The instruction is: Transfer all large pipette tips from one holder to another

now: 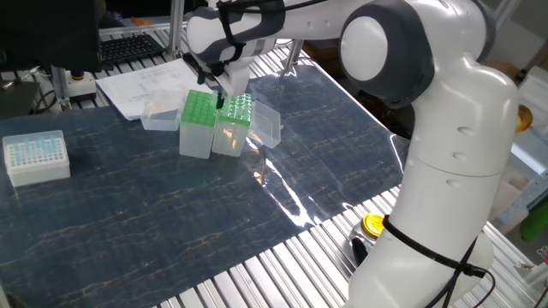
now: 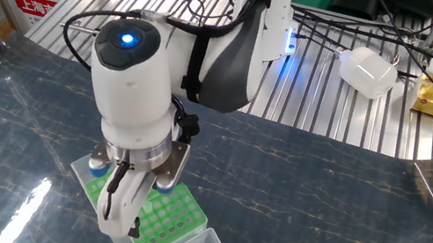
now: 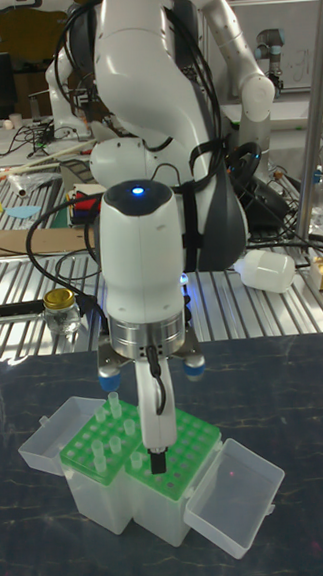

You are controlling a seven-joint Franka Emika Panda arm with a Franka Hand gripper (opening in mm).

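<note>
Two green racks stand side by side on clear bases. The left holder [image 1: 197, 109] [image 3: 86, 451] carries a few upright large pipette tips [image 3: 114, 404]. The right holder [image 1: 239, 108] [image 2: 172, 223] [image 3: 196, 434] shows rows of pale dots in one fixed view. My gripper [image 1: 219, 96] [image 2: 134, 228] [image 3: 155, 457] points straight down over the seam between the racks, its tips just above the right holder's left edge. The fingers [image 3: 151, 424] are wide open. No tip is held between them.
Open clear lids [image 3: 235, 499] [image 1: 159, 115] hang off the outer side of each rack. A white box of small blue tips [image 1: 36, 156] sits at the mat's left end, papers [image 1: 141, 85] behind the racks, and a yellow-capped jar [image 1: 373, 225] on the metal rails.
</note>
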